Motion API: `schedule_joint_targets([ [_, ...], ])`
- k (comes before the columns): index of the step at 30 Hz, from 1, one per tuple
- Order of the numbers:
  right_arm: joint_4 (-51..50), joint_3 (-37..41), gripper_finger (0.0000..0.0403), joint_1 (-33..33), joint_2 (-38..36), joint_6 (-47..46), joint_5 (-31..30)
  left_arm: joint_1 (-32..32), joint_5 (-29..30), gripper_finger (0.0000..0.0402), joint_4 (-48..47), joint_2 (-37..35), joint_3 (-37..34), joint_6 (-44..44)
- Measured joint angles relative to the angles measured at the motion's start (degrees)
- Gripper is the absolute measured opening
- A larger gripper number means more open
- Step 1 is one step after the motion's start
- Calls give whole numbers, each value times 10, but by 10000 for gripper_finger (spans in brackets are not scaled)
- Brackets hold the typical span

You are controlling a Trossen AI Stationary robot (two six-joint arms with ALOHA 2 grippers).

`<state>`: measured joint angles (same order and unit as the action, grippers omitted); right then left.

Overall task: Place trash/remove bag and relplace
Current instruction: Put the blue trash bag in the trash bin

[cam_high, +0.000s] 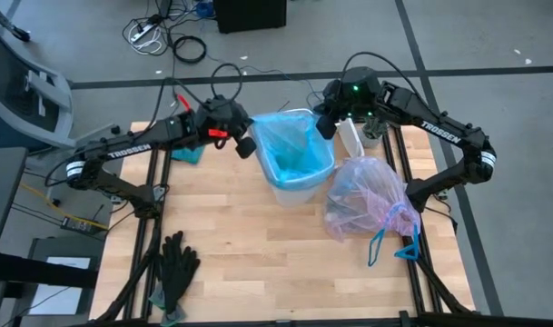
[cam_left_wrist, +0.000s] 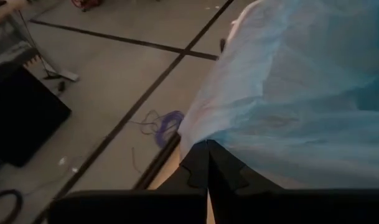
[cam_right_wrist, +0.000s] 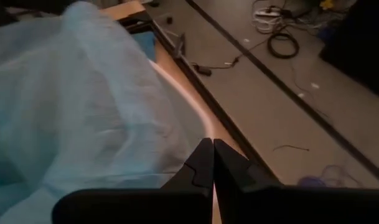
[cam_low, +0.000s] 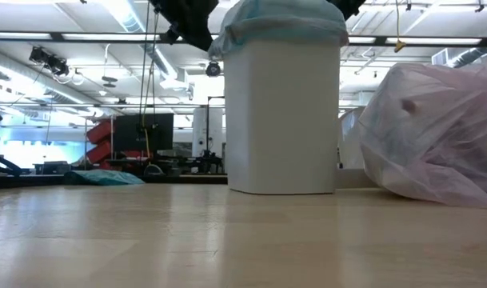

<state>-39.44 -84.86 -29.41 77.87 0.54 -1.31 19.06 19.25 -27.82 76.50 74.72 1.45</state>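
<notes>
The replacing step looks to be in hand: the filled bag [cam_high: 367,202] lies on the table [cam_high: 240,254] toward its right edge, already out, while a light-blue liner [cam_high: 294,150] is being seated over the white bin [cam_high: 299,186] near the far edge. The left end effector [cam_high: 244,145] and right end effector [cam_high: 326,123] sit at opposite rims, fingers together, probably pinching liner film. Next, the film needs pulling down evenly over the rim.

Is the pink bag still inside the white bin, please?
No, the pink bag lies on the table beside the white bin, which holds a light-blue liner.
</notes>
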Motion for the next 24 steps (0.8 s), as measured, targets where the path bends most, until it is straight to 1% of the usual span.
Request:
schedule_joint_targets([
  [5,-6,0,0,0,0,-19,62,21,-1,5,17,6,0,44],
  [7,-7,0,0,0,0,-35,70,30,-18,5,17,11,0,54],
  [9,-8,0,0,0,-2,-46,70,40,-50,5,18,20,0,58],
  [14,-7,0,0,-2,-12,-55,58,64,-168,5,13,55,0,59],
  [18,-15,0,0,-2,-16,-70,59,74,-205,5,6,79,0,59],
  [22,-40,0,0,-2,-18,-84,79,82,-267,5,-11,91,0,58],
  [24,-55,0,0,-2,-22,-91,80,85,-277,5,-23,92,0,58],
])
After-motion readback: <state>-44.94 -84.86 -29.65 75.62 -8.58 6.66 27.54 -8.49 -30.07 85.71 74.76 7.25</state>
